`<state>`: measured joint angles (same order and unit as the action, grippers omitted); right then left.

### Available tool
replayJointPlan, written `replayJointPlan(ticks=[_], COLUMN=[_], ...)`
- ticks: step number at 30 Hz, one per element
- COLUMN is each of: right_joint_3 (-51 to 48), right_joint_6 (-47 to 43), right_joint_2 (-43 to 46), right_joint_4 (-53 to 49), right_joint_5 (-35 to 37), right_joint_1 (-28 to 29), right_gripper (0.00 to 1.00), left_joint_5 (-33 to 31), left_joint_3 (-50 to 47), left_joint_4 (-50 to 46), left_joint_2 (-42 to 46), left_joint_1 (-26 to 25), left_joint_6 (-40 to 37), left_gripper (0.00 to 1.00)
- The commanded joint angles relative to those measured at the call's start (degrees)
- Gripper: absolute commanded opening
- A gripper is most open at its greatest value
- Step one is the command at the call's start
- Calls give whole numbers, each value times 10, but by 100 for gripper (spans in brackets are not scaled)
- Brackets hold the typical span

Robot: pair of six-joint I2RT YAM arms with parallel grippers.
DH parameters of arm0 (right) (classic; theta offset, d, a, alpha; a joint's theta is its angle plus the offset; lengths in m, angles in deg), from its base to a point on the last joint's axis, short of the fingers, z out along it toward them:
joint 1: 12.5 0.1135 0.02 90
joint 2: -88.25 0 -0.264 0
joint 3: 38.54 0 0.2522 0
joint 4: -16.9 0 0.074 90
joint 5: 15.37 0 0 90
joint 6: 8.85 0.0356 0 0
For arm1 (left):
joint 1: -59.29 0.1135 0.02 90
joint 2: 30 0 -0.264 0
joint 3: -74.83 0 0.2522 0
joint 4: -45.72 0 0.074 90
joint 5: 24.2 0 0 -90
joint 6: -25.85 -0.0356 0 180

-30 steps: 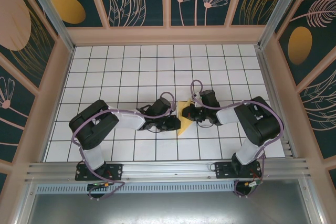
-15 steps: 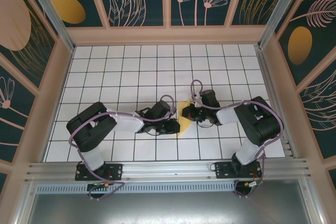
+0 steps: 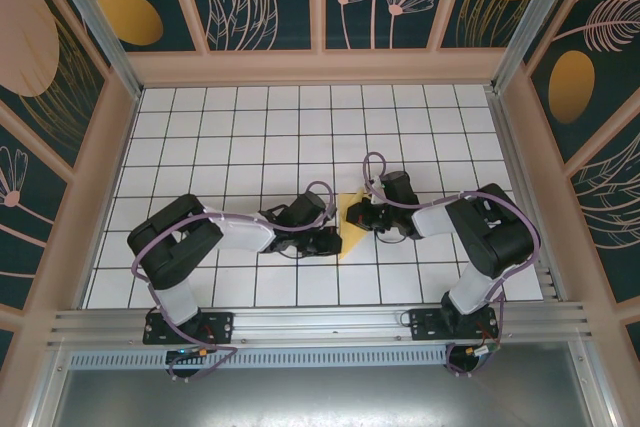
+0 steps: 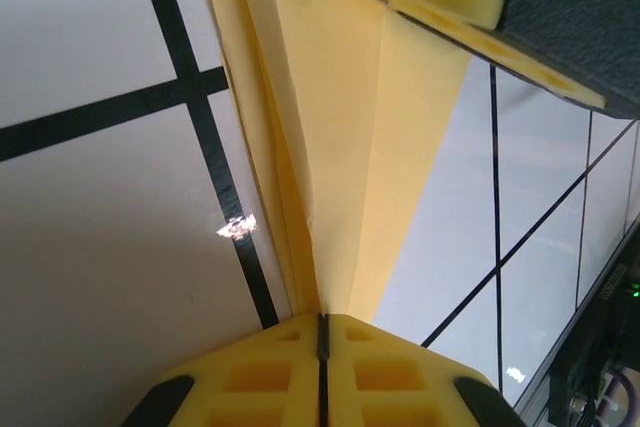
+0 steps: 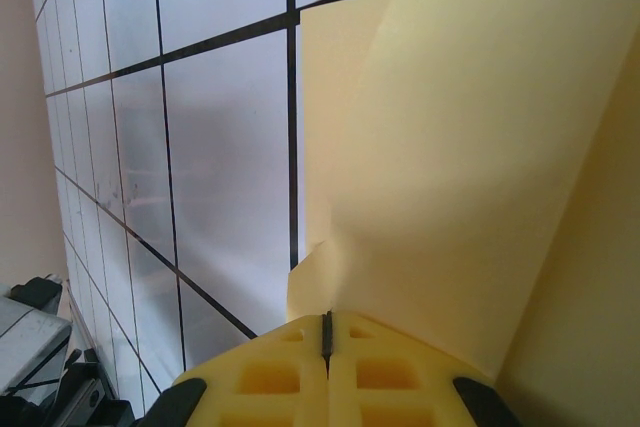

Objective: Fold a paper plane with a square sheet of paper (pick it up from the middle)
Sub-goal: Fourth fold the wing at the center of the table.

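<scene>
L gripper [image 3: 333, 240] and R gripper [image 3: 357, 215] meet at mid-bench [image 3: 250, 127], tips nearly touching, w/ the paper plane [image 3: 347, 209] between them, a small yellow wedge low over the white grid tiles. L wrist cam: the yellow pads [image 4: 260, 387] are pressed together, seam tight, pinching the narrow end of the paper; folded layers fan up and away from the pinch, centre crease visible. A pad of the R gripper sits at top right of that view, on the paper's far end. R wrist cam: R gripper [image 5: 326, 332] is also clamped tight on the paper [image 5: 480, 147], which curls up and over from the pinch, one small corner poking out just left of the seam. Vs 1 s ago: the L arm's elbow has swung a bit outward and the L gripper has slid slightly down-left along the paper's edge. Vs 0.5 s ago: almost no change. R arm and paper look the same throughout.
</scene>
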<state>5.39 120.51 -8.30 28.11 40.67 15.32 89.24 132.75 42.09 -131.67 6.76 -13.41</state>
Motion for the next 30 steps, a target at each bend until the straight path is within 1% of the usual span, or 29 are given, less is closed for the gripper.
replayJointPlan(ticks=[1,5,8,10,18,21,22,27,30], right_joint_3=[-13,-13,-14,-13,-14,-15,-16,-20,-21], right_joint_6=[-16,-19,-19,-19,-20,-19,-19,-16,-16], right_joint_2=[-24,-24,-26,-26,-24,-24,-23,-26,-25], right_joint_4=[-33,-37,-38,-39,-42,-39,-40,-34,-34], right_joint_5=[38,43,45,45,48,46,47,47,48], right_joint_1=[0,0,0,0,0,0,0,0,0], right_gripper=[5,5,5,5,5,5,5,5,5], left_joint_5=[-9,-9,-34,-36,-45,-54,-59,-72,-100], left_joint_3=[9,2,17,21,19,8,3,-13,-11], left_joint_4=[-96,-112,-152,-164,-203,-201,-195,-170,-166], left_joint_2=[-9,1,-8,-12,0,31,61,134,158], left_joint_1=[-12,-19,-28,-33,-54,-55,-54,-54,-51], left_joint_6=[-28,-37,-45,-47,-49,-45,-41,-33,-24], left_gripper=[8,10,9,8,10,10,11,14,13])
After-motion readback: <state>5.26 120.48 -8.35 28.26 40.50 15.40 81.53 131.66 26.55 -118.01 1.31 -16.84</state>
